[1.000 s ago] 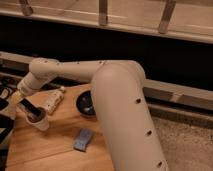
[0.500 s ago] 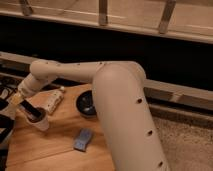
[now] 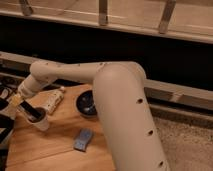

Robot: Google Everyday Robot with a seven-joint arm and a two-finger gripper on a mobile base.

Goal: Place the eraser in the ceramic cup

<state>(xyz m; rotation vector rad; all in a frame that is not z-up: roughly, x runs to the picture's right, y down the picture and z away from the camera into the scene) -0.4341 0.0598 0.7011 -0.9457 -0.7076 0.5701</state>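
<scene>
A large white robot arm reaches left across a wooden bench (image 3: 55, 145). Its tool (image 3: 31, 113) sits at the rim of the white ceramic cup (image 3: 43, 125), at 8 o'clock from a black bowl (image 3: 86, 104); I cannot tell its state. A blue-grey block (image 3: 83, 140), possibly the eraser, lies at 4 o'clock from the cup, apart from it. A pale oblong object (image 3: 53, 100) lies at 9 o'clock from the bowl.

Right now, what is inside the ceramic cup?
Something dark, seemingly held in the hand, reaches into the ceramic cup on the wooden table. Whatever lies deeper in the cup is covered by the hand.
</scene>
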